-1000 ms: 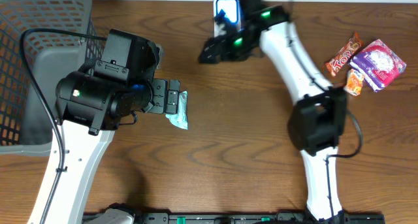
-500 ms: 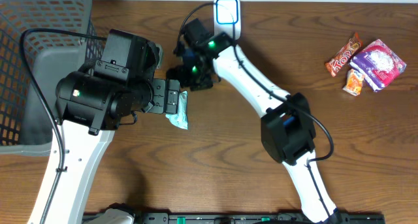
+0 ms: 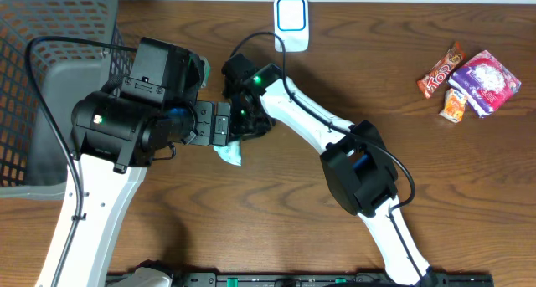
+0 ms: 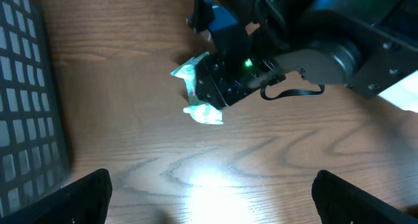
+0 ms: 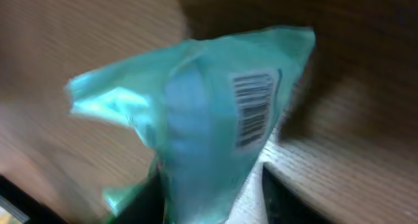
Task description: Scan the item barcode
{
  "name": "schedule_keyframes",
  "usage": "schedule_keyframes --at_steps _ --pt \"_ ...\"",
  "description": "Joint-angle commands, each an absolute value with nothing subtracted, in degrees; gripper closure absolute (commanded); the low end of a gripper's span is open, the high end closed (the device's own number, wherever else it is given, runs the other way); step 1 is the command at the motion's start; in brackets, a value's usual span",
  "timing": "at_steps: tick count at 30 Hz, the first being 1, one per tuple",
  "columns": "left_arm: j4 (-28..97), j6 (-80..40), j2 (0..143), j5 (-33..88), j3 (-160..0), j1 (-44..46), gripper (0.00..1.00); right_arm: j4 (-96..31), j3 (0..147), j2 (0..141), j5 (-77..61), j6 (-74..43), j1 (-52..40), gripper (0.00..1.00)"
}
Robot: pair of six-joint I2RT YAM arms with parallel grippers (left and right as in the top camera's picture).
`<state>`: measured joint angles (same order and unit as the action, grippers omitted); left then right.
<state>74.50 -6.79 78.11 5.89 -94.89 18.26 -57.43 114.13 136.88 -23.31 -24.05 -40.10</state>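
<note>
Overhead: you see the right end effector (image 3: 241,128) open around the teal packet (image 3: 231,153), just ahead of the left end effector (image 3: 223,125), presumably to lift it for scanning. Left wrist: your left fingers (image 4: 85,191) stand wide, empty. Right wrist: the packet looks crinkled and glossy; its barcode (image 5: 251,110) faces the camera

I find a wooden table (image 3: 276,220). On it: a grey basket (image 3: 42,86) at the left edge, a white scanner (image 3: 291,19) at the far edge, a teal packet (image 3: 230,153) mid-table, and, close together at right, a bar (image 3: 440,71), a purple pack (image 3: 486,82) and an orange pack (image 3: 455,105).
</note>
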Motion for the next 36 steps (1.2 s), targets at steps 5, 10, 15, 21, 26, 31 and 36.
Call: schedule_keyframes --at_steps 5,10,15,21,26,31,36 --pt "74.6 -6.4 77.8 6.0 -94.9 18.2 0.02 -59.7 113.7 136.6 -33.2 -21.0 -34.4 0.92" --pt "74.6 -6.4 77.8 6.0 -94.9 18.2 0.02 -65.6 113.7 136.6 -44.1 -11.1 -26.0 0.95" --pt "74.6 -6.4 77.8 6.0 -94.9 18.2 0.02 -72.8 113.6 136.6 -39.3 -5.0 -18.0 0.94" --pt "74.6 -6.4 77.8 6.0 -94.9 18.2 0.02 -78.6 113.6 136.6 -24.9 -4.6 -10.8 0.73" --pt "74.6 -6.4 77.8 6.0 -94.9 18.2 0.02 -82.1 113.6 136.6 -22.6 -2.7 -8.7 0.70" --pt "74.6 -6.4 77.8 6.0 -94.9 18.2 0.02 -82.0 113.6 136.6 -22.9 -2.5 -9.5 0.67" --pt "74.6 -6.4 77.8 6.0 -94.9 18.2 0.02 -81.2 113.6 136.6 -22.2 -2.5 -11.4 0.69"
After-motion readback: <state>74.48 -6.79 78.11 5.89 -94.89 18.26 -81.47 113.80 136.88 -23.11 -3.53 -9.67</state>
